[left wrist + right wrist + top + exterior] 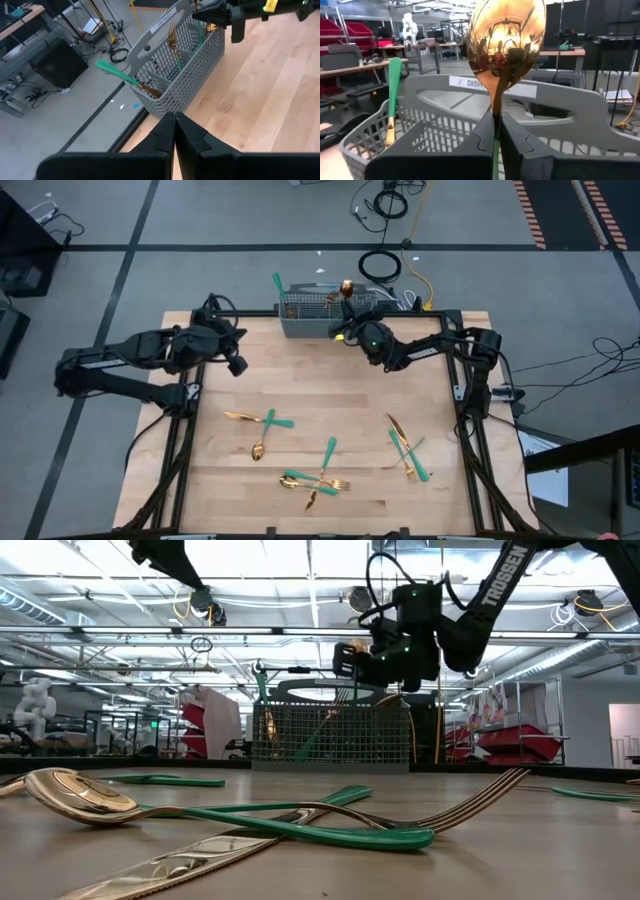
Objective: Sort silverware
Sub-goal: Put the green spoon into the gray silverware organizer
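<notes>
The right pincer (349,308) hangs over the grey wire-mesh basket (318,320) at the far edge of the counter (330,395), its two fingers clenched on a gold spoon (506,47) whose bowl stands upright above them, the stem pinched between them. Just beneath it the basket already holds several pieces, among them one whose teal handle (277,284) sticks out at the end toward the left arm. The left pincer (236,360) hovers over the counter near that end of the basket, its fingers pressed together on nothing. Nearer the front edge, the rest of the silverware (318,478) lies loose on the wood in three clusters: one on the left (261,426), crossed pieces in the middle, and another group on the right (408,450).
</notes>
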Motion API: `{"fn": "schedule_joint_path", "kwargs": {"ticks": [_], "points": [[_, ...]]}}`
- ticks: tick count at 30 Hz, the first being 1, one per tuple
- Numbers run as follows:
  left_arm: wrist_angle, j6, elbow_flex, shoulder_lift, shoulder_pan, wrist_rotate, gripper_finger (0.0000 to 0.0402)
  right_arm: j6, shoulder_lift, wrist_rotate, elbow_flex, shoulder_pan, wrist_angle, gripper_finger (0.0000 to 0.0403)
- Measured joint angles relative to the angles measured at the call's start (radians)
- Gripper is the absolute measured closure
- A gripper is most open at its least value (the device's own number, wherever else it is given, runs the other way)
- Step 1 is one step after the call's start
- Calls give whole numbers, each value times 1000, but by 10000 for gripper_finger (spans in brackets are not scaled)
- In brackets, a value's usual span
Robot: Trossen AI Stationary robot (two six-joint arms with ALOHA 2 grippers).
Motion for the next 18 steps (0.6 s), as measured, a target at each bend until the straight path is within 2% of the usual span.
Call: {"fn": "schedule_joint_path", "kwargs": {"ticks": [6, 18], "points": [[0, 0, 0, 44, 0, 0, 386, 9, 0, -3, 0, 1, -58, 387], [0, 8, 0, 51, 0, 13, 386, 7, -15, -2, 0, 7, -36, 252]]}}
